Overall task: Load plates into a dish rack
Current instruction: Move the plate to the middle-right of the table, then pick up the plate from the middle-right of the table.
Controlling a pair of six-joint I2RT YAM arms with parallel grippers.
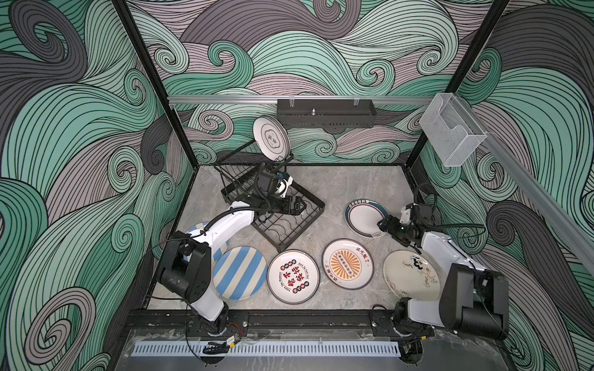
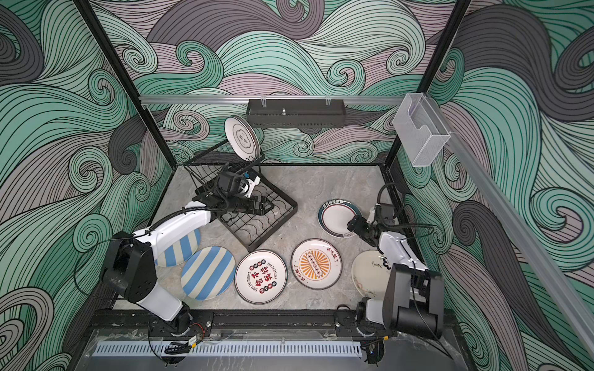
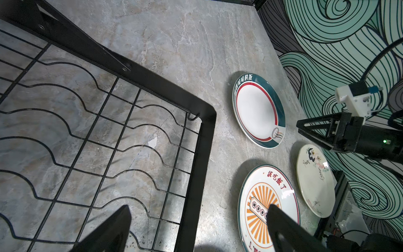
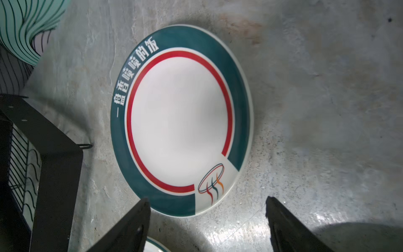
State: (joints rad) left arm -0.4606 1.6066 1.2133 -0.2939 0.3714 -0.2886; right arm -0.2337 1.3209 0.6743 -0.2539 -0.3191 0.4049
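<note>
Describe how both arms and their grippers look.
The left arm and right arm share glossy white links, boxy black joints and looping black cables. The left gripper and right gripper each have two matte black wedge-shaped fingers.

Swirling teal, grey and mauve waves cover the walls (image 1: 321, 48). A grey marbled surface (image 1: 353, 183) lies below; a black perforated tray (image 1: 326, 113) and silver-white mesh box (image 1: 451, 130) hang from aluminium rails (image 1: 225, 100).

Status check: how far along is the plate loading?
Done: two plates stand upright in the dish rack. In hand: nothing gripped; right pincer open at the teal-rimmed plate, left pincer open over the rack base. Left: all six plates flat on the table.
</note>
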